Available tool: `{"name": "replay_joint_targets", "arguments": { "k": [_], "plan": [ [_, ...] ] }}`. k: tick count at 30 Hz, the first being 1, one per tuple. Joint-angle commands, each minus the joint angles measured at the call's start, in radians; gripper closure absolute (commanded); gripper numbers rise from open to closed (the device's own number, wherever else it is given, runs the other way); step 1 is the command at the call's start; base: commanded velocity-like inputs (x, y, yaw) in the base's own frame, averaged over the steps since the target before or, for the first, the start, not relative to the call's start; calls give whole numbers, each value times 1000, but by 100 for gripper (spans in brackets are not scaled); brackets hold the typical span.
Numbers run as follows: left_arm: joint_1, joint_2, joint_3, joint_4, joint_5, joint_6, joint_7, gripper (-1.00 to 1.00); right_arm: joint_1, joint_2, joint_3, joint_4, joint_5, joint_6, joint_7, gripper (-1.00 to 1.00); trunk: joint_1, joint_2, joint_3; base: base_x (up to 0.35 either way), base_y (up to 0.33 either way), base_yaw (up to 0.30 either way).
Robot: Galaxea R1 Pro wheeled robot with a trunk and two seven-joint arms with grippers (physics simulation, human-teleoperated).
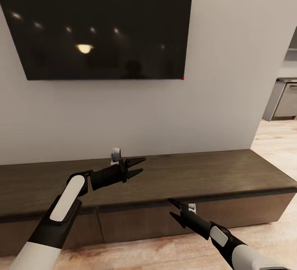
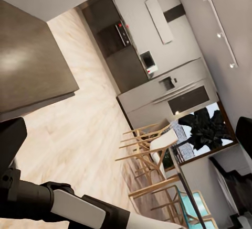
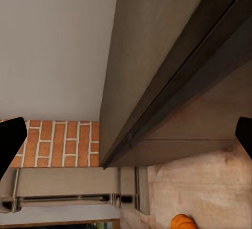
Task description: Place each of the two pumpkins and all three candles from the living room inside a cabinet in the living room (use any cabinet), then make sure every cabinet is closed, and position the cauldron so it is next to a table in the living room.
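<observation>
Left jaws: spread, empty, above my cabinet top.
Right jaws: spread, empty, before its closed drawer fronts.
Pumpkin: on floor, in right wrist view.
Chairs: left wrist view.

Head camera looking down at the cabinet from near; right wrist camera skimming along its top edge; left wrist camera facing the kitchen.

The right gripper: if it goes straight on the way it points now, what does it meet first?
Probably the top front edge of the cabinet: the right gripper, jaws open, points up at that edge, though depth is unclear.
</observation>
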Motion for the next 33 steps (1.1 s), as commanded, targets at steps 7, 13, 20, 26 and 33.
{"name": "replay_joint_targets", "arguments": {
  "k": [7,13,20,26,33],
  "plan": [
    [-1,1,-1,0,-11,1,-11,-100,-1,-1,6,0,-10,7,1,-100,3,-2,-28,0,0,0],
    [-1,2,-1,0,-11,1,-12,-100,-1,-1,6,0,-10,7,1,-100,6,-3,-51,0,0,0],
    [-1,2,-1,0,-11,2,-12,-100,-1,-1,6,-2,-10,6,5,-100,7,-4,-59,0,0,0],
    [-1,2,-1,0,-11,2,-12,-100,-1,-1,6,-3,-9,5,32,-100,7,-4,-59,0,0,0],
    [-1,2,-2,0,-11,2,-12,-100,-1,-1,6,-3,-8,4,34,-100,7,-4,-59,0,0,0]
  ]
}}
